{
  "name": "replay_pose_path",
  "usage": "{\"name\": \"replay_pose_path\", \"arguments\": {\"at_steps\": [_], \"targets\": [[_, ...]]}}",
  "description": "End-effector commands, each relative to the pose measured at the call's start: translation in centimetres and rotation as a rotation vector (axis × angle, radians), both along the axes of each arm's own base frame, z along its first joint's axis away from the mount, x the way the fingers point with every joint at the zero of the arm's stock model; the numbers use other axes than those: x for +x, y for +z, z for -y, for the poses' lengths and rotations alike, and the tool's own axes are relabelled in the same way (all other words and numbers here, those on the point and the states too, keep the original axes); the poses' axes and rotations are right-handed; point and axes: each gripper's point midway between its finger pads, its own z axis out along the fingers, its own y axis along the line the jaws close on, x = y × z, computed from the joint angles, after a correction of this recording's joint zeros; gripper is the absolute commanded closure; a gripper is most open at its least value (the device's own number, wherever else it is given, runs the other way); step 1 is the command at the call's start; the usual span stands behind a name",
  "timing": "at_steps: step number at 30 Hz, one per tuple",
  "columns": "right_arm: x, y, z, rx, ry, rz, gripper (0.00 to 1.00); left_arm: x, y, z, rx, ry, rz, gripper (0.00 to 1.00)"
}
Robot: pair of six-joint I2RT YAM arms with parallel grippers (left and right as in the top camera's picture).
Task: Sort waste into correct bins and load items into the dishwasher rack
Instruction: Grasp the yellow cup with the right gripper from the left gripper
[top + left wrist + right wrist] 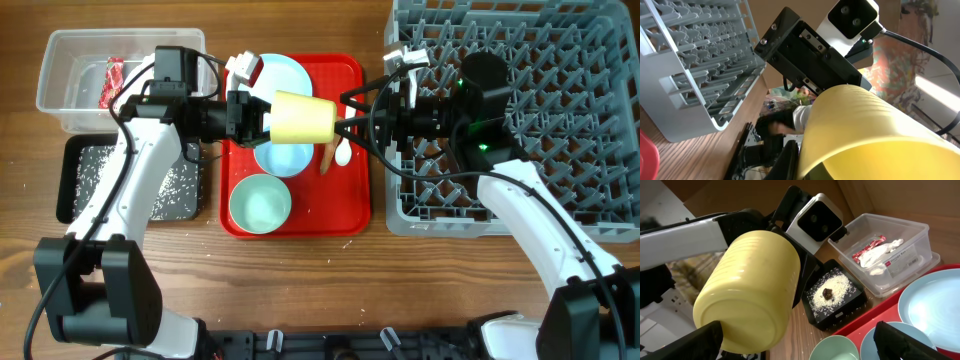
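Observation:
My left gripper (255, 118) is shut on the rim of the yellow cup (302, 118) and holds it sideways above the red tray (350, 205); the cup also fills the left wrist view (865, 130). My right gripper (347, 113) is open, its fingers on either side of the cup's base (755, 290). The pale blue plate (288, 78), a blue bowl and a blue-green bowl (260, 203) (284, 158) lie on the red tray. A brown food scrap (327, 157) lies beside them. The clear tub (60, 75) holds the wrapper (867, 250) and tissue (882, 254). The black tray (837, 292) holds rice crumbs and a dark lump.
The grey dishwasher rack (560, 100) stands at the right, under my right arm. A small white spoon (343, 153) lies on the red tray next to the food scrap. Rice crumbs are scattered on the black tray.

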Motion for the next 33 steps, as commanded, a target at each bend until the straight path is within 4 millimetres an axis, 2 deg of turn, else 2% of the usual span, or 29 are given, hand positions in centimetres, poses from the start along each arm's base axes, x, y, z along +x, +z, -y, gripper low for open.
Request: {"name": "replay_pose_path", "arguments": {"at_steps": [1, 3, 7, 11, 16, 20, 24, 27, 28, 29, 33], "targets": [[-1.0, 0.5, -1.2, 0.009, 0.058, 0.017, 0.02, -0.2, 0.4, 0.5, 0.024, -0.003, 0.034, 0.96], [-1.0, 0.6, -1.2, 0.01, 0.058, 0.021, 0.02, 0.1, 0.0, 0.5, 0.047, 0.009, 0.035, 0.96], [-1.4, 2.1, -1.0, 0.044, 0.094, 0.101, 0.03, 0.3, -0.6, 0.5, 0.078, 0.025, 0.037, 0.96], [-1.3, 2.2, 0.7, 0.05, 0.112, 0.104, 0.03, 0.4, -0.6, 0.4, 0.083, 0.029, 0.044, 0.96], [-1.4, 2.3, 0.9, 0.052, 0.121, 0.116, 0.02, 0.5, -0.6, 0.4, 0.082, 0.029, 0.054, 0.96], [-1.4, 2.0, 0.1, 0.049, 0.121, 0.116, 0.02, -0.5, 1.2, 0.5, -0.025, -0.027, 0.045, 0.96], [-2.0, 2.0, -2.4, 0.043, 0.117, 0.128, 0.02, -0.5, 1.2, 0.5, -0.023, -0.027, 0.027, 0.96], [-2.1, 1.9, -3.3, 0.041, 0.108, 0.129, 0.08, -0.5, 1.2, 0.5, -0.022, -0.027, 0.016, 0.96], [-2.1, 1.9, -3.2, 0.041, 0.108, 0.129, 0.14, -0.5, 1.2, 0.5, -0.022, -0.027, 0.014, 0.96], [-2.1, 1.9, -3.2, 0.041, 0.108, 0.129, 0.17, -0.5, 1.2, 0.5, -0.022, -0.027, 0.014, 0.96], [-2.2, 2.2, -3.2, 0.047, 0.111, 0.148, 0.2, -0.5, 1.2, 0.5, -0.022, -0.027, 0.012, 0.96]]}}
